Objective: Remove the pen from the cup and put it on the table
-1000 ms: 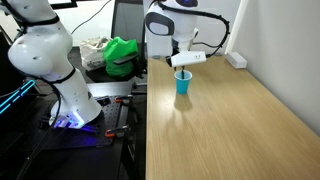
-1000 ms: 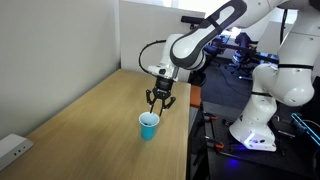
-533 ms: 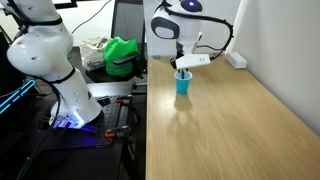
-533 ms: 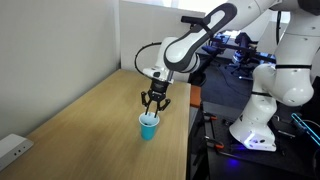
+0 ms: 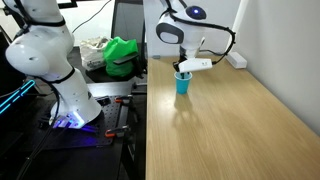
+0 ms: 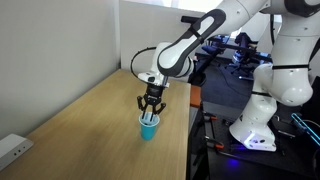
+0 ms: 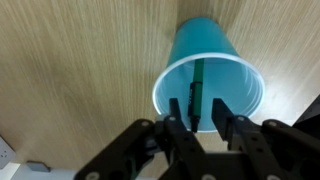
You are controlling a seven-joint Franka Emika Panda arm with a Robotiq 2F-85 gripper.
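A blue cup stands upright on the wooden table in both exterior views [image 5: 183,84] [image 6: 149,128]. In the wrist view the cup [image 7: 222,58] is seen from above with a dark green pen [image 7: 198,85] leaning inside it. My gripper [image 7: 197,108] is right over the cup mouth, fingers apart on either side of the pen's upper end, not closed on it. In the exterior views the gripper [image 5: 184,68] [image 6: 150,111] hangs just above the cup rim.
A white power strip lies at the table's far edge [image 5: 236,60] [image 6: 12,149]. The base of my white arm stands beside the table [image 5: 55,70] [image 6: 270,95]. A green bag [image 5: 122,52] sits on an office chair off the table edge. The wooden table [image 5: 230,125] stretches out around the cup.
My gripper has come down towards the cup, from a little above it to its rim, with the fingers now around the pen top. The cup has not moved.
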